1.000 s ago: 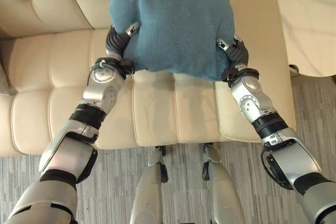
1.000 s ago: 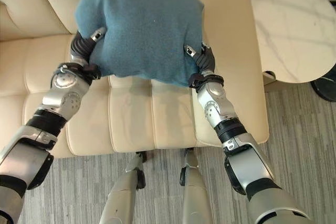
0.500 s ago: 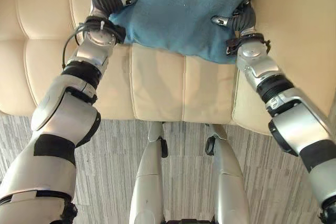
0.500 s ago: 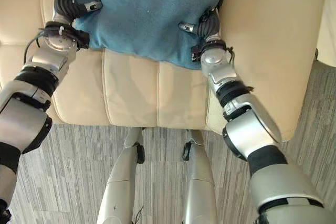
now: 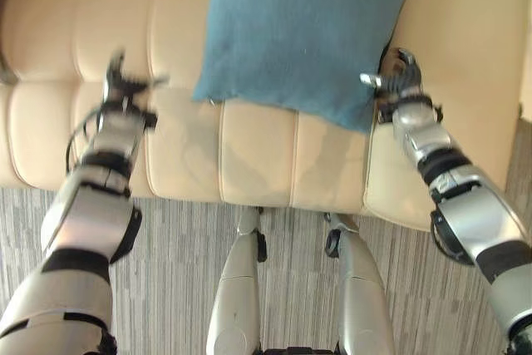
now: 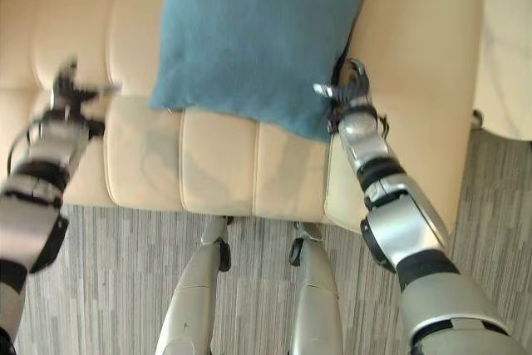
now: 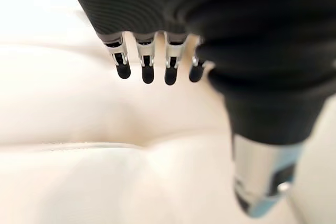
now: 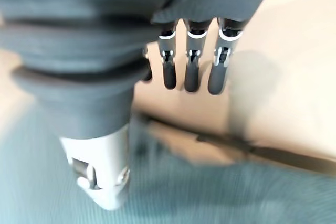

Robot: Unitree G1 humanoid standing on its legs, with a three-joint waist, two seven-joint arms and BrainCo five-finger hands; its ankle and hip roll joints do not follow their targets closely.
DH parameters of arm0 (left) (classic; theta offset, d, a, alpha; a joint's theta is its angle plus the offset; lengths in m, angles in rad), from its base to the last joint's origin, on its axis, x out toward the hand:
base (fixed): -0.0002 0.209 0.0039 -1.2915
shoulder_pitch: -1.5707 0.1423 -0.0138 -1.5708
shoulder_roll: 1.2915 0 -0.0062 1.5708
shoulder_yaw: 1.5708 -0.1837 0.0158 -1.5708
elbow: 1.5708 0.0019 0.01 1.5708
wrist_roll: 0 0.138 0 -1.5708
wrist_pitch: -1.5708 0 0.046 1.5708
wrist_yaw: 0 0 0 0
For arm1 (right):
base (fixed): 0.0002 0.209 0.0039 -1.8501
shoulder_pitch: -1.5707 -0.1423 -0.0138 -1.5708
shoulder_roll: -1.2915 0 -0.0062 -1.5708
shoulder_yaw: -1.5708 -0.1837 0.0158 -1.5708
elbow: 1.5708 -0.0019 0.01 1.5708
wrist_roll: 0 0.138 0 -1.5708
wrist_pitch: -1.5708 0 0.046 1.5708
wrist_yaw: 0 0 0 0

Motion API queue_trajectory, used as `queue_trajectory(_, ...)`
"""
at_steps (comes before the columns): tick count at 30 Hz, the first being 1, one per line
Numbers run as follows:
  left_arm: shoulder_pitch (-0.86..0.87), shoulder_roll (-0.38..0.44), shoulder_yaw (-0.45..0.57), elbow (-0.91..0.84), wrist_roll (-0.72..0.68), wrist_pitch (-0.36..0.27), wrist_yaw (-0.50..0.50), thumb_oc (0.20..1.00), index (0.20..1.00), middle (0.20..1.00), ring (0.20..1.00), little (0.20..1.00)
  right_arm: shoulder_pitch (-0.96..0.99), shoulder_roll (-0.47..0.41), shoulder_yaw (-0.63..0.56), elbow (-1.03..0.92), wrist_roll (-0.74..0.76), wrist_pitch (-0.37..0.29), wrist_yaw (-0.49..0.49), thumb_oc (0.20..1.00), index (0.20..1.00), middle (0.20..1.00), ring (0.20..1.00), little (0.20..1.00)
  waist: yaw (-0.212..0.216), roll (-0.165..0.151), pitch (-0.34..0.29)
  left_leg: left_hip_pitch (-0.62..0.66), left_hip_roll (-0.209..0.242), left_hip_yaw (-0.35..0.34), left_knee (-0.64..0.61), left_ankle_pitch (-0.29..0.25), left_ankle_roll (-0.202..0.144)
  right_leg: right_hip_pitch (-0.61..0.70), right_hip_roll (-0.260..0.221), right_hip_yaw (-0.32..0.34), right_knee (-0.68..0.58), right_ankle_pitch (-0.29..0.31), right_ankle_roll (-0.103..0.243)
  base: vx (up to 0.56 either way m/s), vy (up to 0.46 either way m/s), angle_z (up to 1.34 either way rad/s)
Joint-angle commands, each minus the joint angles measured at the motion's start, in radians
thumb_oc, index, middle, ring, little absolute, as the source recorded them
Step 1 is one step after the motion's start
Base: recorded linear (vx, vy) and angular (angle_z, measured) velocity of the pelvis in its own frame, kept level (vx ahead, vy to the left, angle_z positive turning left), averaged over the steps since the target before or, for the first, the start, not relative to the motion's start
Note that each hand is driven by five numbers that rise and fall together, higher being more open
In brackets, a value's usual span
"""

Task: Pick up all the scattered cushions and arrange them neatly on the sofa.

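A blue cushion rests on the cream sofa, leaning back against the backrest near the sofa's right armrest. My left hand hovers open over the seat, well to the left of the cushion, with fingers straight and nothing in them. My right hand is open at the cushion's lower right corner, just beside it, over the gap by the armrest. In the right wrist view the fingers point at the sofa, and the blue cushion lies under the thumb.
The sofa's right armrest runs along the right side. Grey striped carpet lies in front of the sofa. A pale round table top shows at the far right edge.
Both hands have let go of the blue cushion. The left hand swung out to the left over the seat; the right drew back to the cushion's corner. The cushion now rests on the sofa.
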Motion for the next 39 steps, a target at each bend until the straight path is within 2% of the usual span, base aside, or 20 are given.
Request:
queue_trajectory(1,0.141,-0.052,0.077,-0.013,-0.144,-0.056,-0.012,1.000,1.000,1.000,1.000,1.000,0.195,0.046,-0.027,-0.051,0.071,-0.035,0.037,1.000,1.000,1.000,1.000,1.000,0.003,-0.041,-0.108,0.058,-0.027,0.001,0.028,-0.151,-0.021,0.162,-0.037,0.008,-0.152,-0.036,0.085,0.09,0.017,-0.04)
queue_trajectory(3,0.311,-0.153,0.124,-0.078,-0.141,-0.060,-0.019,1.000,1.000,1.000,1.000,1.000,0.378,0.094,-0.058,-0.157,0.060,-0.037,0.071,1.000,1.000,1.000,1.000,1.000,-0.006,-0.046,-0.139,0.127,-0.030,0.003,-0.008,-0.147,-0.018,0.228,-0.039,0.001,-0.179,-0.031,0.089,0.17,0.049,-0.01)
queue_trajectory(4,0.450,-0.250,0.118,-0.140,-0.110,-0.056,-0.029,1.000,1.000,1.000,1.000,1.000,0.528,0.146,-0.063,-0.238,0.034,-0.030,0.112,1.000,1.000,1.000,1.000,1.000,-0.011,-0.047,-0.168,0.189,-0.028,0.006,-0.043,-0.143,-0.014,0.283,-0.040,-0.005,-0.200,-0.030,0.095,0.18,0.085,0.03)
queue_trajectory(10,0.658,-0.364,0.093,-0.213,-0.009,-0.030,-0.067,1.000,1.000,1.000,1.000,1.000,0.728,0.188,-0.073,-0.285,-0.035,-0.001,0.201,1.000,1.000,1.000,1.000,1.000,-0.029,-0.041,-0.243,0.330,-0.026,0.026,-0.106,-0.144,-0.002,0.391,-0.031,0.008,-0.234,-0.031,0.105,0.07,0.079,-0.10)
queue_trajectory(15,0.709,-0.383,0.011,-0.297,0.115,-0.019,-0.095,1.000,1.000,1.000,1.000,1.000,0.805,0.214,-0.065,-0.282,-0.039,0.019,0.265,1.000,1.000,1.000,1.000,1.000,-0.045,-0.037,-0.297,0.423,-0.030,0.047,-0.142,-0.152,0.006,0.457,-0.031,0.026,-0.245,-0.030,0.113,0.01,0.133,-0.18)
queue_trajectory(17,0.790,-0.372,-0.023,-0.481,0.156,-0.005,-0.139,1.000,1.000,1.000,1.000,1.000,0.886,0.210,-0.079,-0.356,-0.053,0.024,0.295,1.000,1.000,1.000,1.000,1.000,-0.053,-0.039,-0.320,0.473,-0.045,0.057,-0.155,-0.170,0.019,0.489,-0.042,0.034,-0.247,-0.026,0.126,0.01,0.169,-0.04)
queue_trajectory(20,0.824,-0.359,-0.038,-0.554,0.187,0.006,-0.163,1.000,1.000,1.000,1.000,1.000,0.926,0.215,-0.094,-0.387,-0.062,0.032,0.306,1.000,1.000,1.000,1.000,1.000,-0.059,-0.042,-0.315,0.501,-0.054,0.069,-0.162,-0.181,0.026,0.503,-0.051,0.042,-0.240,-0.021,0.136,-0.03,0.121,-0.16)
queue_trajectory(21,0.834,-0.354,-0.043,-0.574,0.206,0.011,-0.166,1.000,1.000,1.000,1.000,1.000,0.931,0.225,-0.105,-0.380,-0.060,0.034,0.298,1.000,1.000,1.000,1.000,1.000,-0.067,-0.044,-0.307,0.517,-0.058,0.095,-0.167,-0.186,0.030,0.490,-0.055,0.052,-0.231,0.011,0.150,-0.07,0.069,-0.22)
queue_trajectory(24,0.833,-0.338,-0.040,-0.614,0.214,0.010,-0.150,1.000,1.000,1.000,1.000,1.000,0.920,0.230,-0.107,-0.401,-0.061,0.033,0.281,1.000,1.000,1.000,1.000,1.000,-0.065,-0.041,-0.279,0.514,-0.044,0.126,-0.166,-0.176,0.035,0.461,-0.058,0.043,-0.183,0.038,0.157,-0.23,0.042,-0.43)
queue_trajectory(25,0.832,-0.315,-0.034,-0.648,0.229,0.014,-0.143,1.000,1.000,1.000,1.000,1.000,0.928,0.231,-0.109,-0.416,-0.055,0.028,0.272,1.000,1.000,1.000,1.000,1.000,-0.065,-0.029,-0.254,0.506,-0.030,0.140,-0.159,-0.163,0.037,0.459,-0.049,0.026,-0.120,-0.008,0.141,-0.16,0.038,-0.48)
queue_trajectory(26,0.832,-0.315,-0.034,-0.648,0.229,0.014,-0.143,1.000,1.000,1.000,1.000,1.000,0.928,0.231,-0.109,-0.416,-0.055,0.028,0.272,1.000,1.000,1.000,1.000,1.000,-0.065,-0.029,-0.256,0.504,-0.030,0.141,-0.160,-0.161,0.037,0.456,-0.049,0.027,-0.120,-0.006,0.140,-0.31,0.082,-0.63)
queue_trajectory(27,0.835,-0.310,-0.017,-0.657,0.216,0.015,-0.139,1.000,1.000,1.000,1.000,1.000,0.940,0.232,-0.111,-0.421,-0.037,0.023,0.265,1.000,1.000,1.000,1.000,1.000,-0.058,-0.018,-0.244,0.490,-0.022,0.148,-0.151,-0.153,0.044,0.466,-0.032,0.031,-0.042,-0.076,0.117,-0.24,0.051,-0.52)
queue_trajectory(28,0.840,-0.309,-0.003,-0.659,0.210,0.016,-0.134,1.000,1.000,1.000,1.000,1.000,0.947,0.233,-0.113,-0.423,-0.030,0.021,0.264,1.000,1.000,1.000,1.000,1.000,-0.054,-0.014,-0.245,0.483,-0.020,0.154,-0.150,-0.149,0.048,0.475,-0.022,0.035,-0.006,-0.109,0.108,-0.29,0.058,-0.49)
queue_trajectory(30,0.857,-0.310,0.020,-0.658,0.201,0.025,-0.132,1.000,1.000,1.000,1.000,1.000,0.962,0.234,-0.121,-0.427,-0.020,0.022,0.265,1.000,1.000,1.000,1.000,1.000,-0.043,-0.012,-0.255,0.463,-0.021,0.163,-0.138,-0.140,0.054,0.503,0.000,0.051,0.055,-0.163,0.098,-0.16,0.000,-0.17)
queue_trajectory(31,0.857,-0.310,0.020,-0.658,0.201,0.025,-0.132,1.000,1.000,1.000,1.000,1.000,0.962,0.234,-0.121,-0.427,-0.020,0.022,0.265,1.000,1.000,1.000,1.000,1.000,-0.042,-0.010,-0.257,0.459,-0.019,0.164,-0.137,-0.140,0.053,0.500,0.002,0.051,0.053,-0.160,0.097,-0.19,-0.054,-0.06)
queue_trajectory(32,0.869,-0.315,0.041,-0.649,0.194,0.032,-0.127,1.000,1.000,1.000,1.000,1.000,0.971,0.234,-0.125,-0.435,-0.017,0.023,0.263,1.000,1.000,1.000,1.000,1.000,-0.028,-0.017,-0.269,0.433,-0.023,0.180,-0.122,-0.131,0.055,0.538,0.019,0.057,0.079,-0.195,0.094,-0.13,-0.044,-0.09)
queue_trajectory(35,0.872,-0.324,0.055,-0.637,0.187,0.033,-0.115,1.000,1.000,1.000,1.000,1.000,0.967,0.232,-0.123,-0.442,-0.023,0.019,0.249,1.000,1.000,1.000,1.000,1.000,-0.006,-0.022,-0.279,0.383,-0.014,0.206,-0.102,-0.112,0.053,0.563,0.033,0.058,0.079,-0.195,0.088,-0.29,-0.148,-0.30)
queue_trajectory(36,0.874,-0.335,0.061,-0.622,0.177,0.038,-0.107,1.000,1.000,1.000,1.000,1.000,0.955,0.232,-0.118,-0.444,-0.025,0.019,0.230,1.000,1.000,1.000,1.000,1.000,0.012,-0.025,-0.279,0.349,0.004,0.233,-0.085,-0.079,0.035,0.618,0.051,0.036,-0.007,-0.256,0.065,-0.16,-0.143,-0.25)
queue_trajectory(37,0.874,-0.335,0.061,-0.622,0.177,0.038,-0.107,1.000,1.000,1.000,1.000,1.000,0.955,0.232,-0.118,-0.444,-0.025,0.019,0.230,1.000,1.000,1.000,1.000,1.000,0.011,-0.025,-0.278,0.349,0.004,0.232,-0.085,-0.079,0.034,0.619,0.051,0.035,-0.008,-0.255,0.064,-0.18,-0.188,-0.41)
queue_trajectory(39,0.885,-0.346,0.058,-0.614,0.170,0.038,-0.106,1.000,1.000,1.000,1.000,1.000,0.960,0.229,-0.114,-0.449,-0.027,0.018,0.225,1.000,1.000,1.000,1.000,1.000,0.013,-0.021,-0.280,0.333,0.024,0.235,-0.065,-0.048,0.019,0.644,0.091,0.045,-0.079,-0.286,0.029,-0.14,-0.187,-0.45)
